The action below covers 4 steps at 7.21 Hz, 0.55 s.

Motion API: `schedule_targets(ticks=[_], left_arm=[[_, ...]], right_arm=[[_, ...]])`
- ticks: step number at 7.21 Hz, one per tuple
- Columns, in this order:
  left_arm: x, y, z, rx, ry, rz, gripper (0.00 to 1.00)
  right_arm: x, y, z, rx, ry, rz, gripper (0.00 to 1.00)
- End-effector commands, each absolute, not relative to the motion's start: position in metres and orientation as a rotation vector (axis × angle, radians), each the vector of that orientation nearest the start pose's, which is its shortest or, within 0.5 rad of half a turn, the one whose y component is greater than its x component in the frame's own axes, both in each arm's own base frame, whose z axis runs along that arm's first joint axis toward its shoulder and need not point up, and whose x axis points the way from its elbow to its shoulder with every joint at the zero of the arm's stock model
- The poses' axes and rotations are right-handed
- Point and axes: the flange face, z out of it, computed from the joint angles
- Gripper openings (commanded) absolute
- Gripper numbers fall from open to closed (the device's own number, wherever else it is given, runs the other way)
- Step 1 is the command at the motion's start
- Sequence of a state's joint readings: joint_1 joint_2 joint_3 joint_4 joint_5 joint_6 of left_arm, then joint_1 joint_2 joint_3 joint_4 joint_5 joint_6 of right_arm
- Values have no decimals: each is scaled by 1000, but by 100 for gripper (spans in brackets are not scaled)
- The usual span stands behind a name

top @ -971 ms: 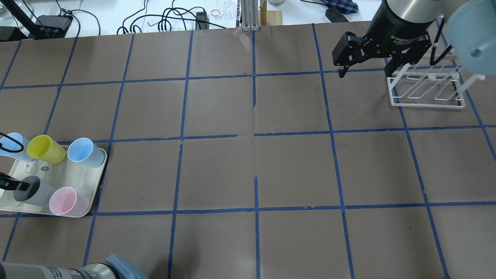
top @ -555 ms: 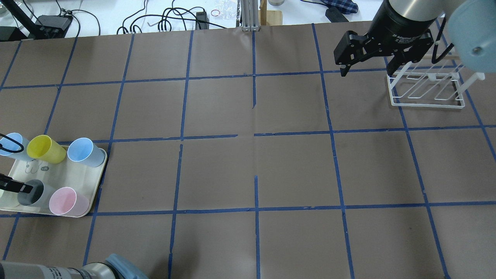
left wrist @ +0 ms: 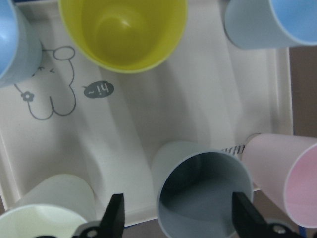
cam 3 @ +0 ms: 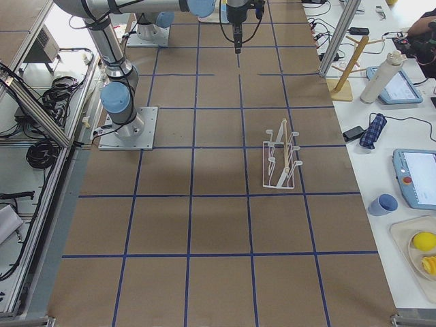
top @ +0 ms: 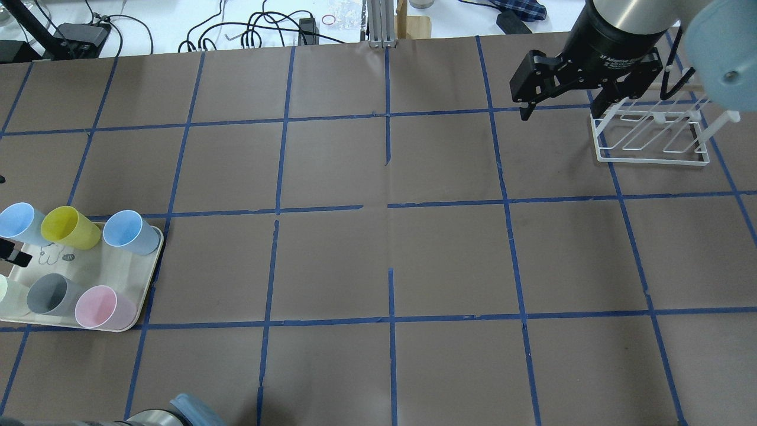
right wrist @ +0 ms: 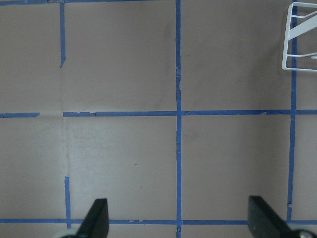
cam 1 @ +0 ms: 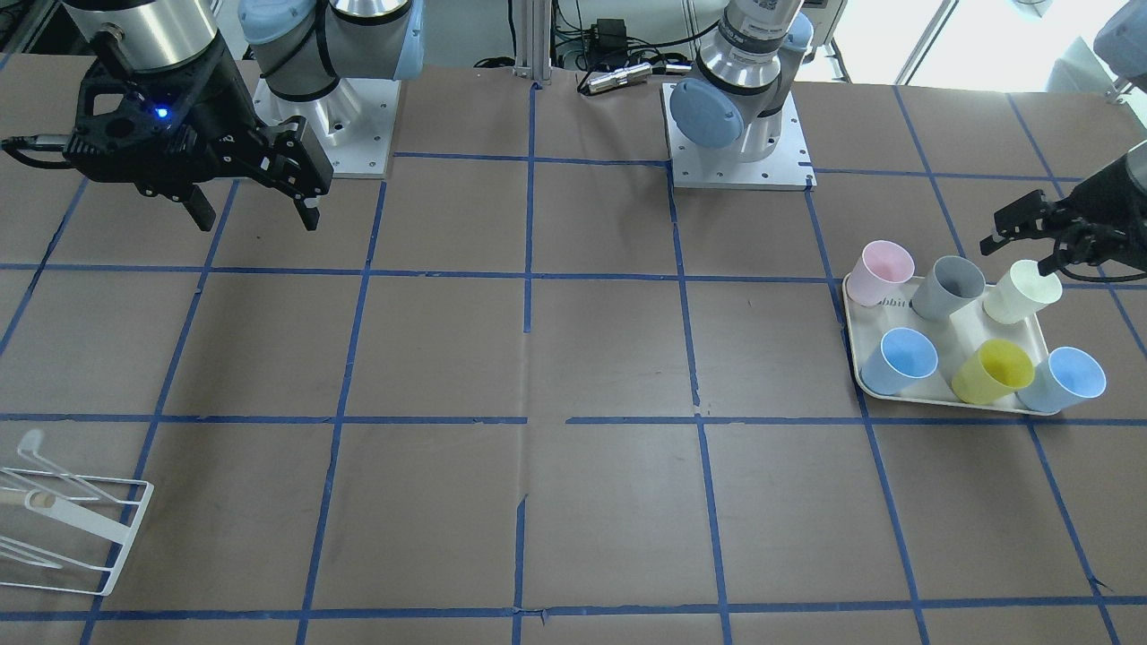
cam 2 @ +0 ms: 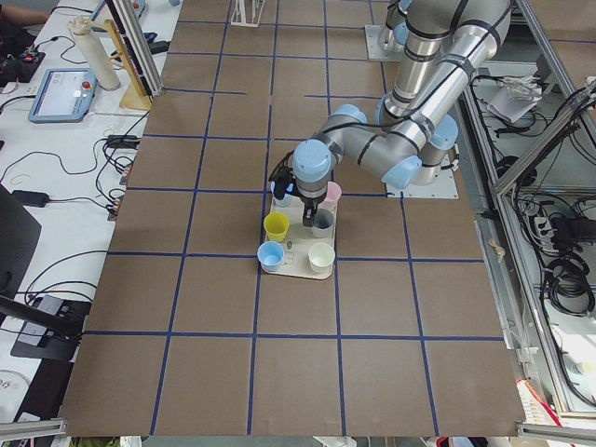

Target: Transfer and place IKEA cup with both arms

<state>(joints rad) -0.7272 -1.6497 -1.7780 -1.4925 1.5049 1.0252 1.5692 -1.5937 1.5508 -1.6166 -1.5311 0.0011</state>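
Overhead exterior, brown table, blue tape grid

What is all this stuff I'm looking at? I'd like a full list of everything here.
Table: one, brown with a blue tape grid, under everything.
Tray: one, cream-white, at the robot's left end of the table.
Grey cup: one, grey, on the tray, between the pink and the cream-white one.
Pink cup: one, pink, on the tray.
Cream-white cup: one, cream-white, on the tray.
Yellow cup: one, yellow, on the tray.
Light blue cups: two, light blue, either side of the yellow one.
Wire rack: one, white, far right of the table.
Cables: several, black, on the bench beyond.
Left gripper: one, black, open, above the grey cup.
Right gripper: one, black, open, beside the rack.
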Motion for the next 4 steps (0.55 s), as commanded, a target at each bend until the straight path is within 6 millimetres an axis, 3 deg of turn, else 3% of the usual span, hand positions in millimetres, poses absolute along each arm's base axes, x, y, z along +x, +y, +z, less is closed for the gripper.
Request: schedule_targets(ticks=[1, 3, 4], left_arm=[[160, -467, 457, 205, 3266, 131, 100], [9, -468, 494, 19, 3181, 140, 100], [-69, -456, 496, 33, 3119, 131, 100]], right_arm=[[137, -489, 514, 0, 3097, -133, 100], [137, -489, 514, 0, 3097, -133, 100], [137, -489, 514, 0, 3099, -133, 100]])
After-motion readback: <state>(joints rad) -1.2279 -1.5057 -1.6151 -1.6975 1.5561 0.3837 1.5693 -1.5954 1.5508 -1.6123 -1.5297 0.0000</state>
